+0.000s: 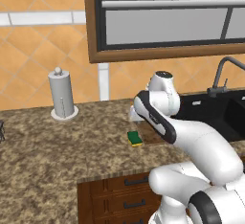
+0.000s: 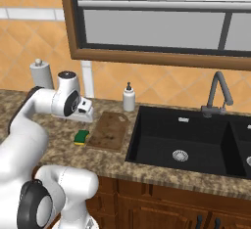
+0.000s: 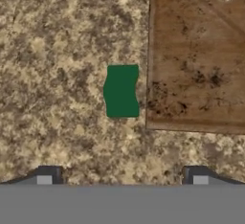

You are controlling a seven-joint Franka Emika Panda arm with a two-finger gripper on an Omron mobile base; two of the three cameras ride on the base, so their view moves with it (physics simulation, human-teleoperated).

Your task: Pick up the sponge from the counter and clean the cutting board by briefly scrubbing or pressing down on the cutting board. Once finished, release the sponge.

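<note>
The sponge [image 3: 121,91] shows its green top on the granite counter [image 3: 57,74], just left of the brown cutting board [image 3: 196,60] in the hand view. From the base cameras the sponge [image 1: 135,138] [image 2: 81,136] lies about midway between the counter's front edge and the wall, beside the board [image 2: 109,130]. My gripper [image 3: 122,175] hovers above the counter with its two fingertips [image 3: 48,175] wide apart and nothing between them, open. The sponge is ahead of the tips, apart from them. My hand [image 2: 83,109] hangs over the counter above the sponge.
A paper towel holder [image 1: 62,95] stands at the back left. A soap bottle [image 2: 129,98] sits behind the board. The black sink basin [image 2: 186,140] with its faucet [image 2: 215,96] lies right of the board. Dark drawers [image 1: 124,194] run beneath the counter.
</note>
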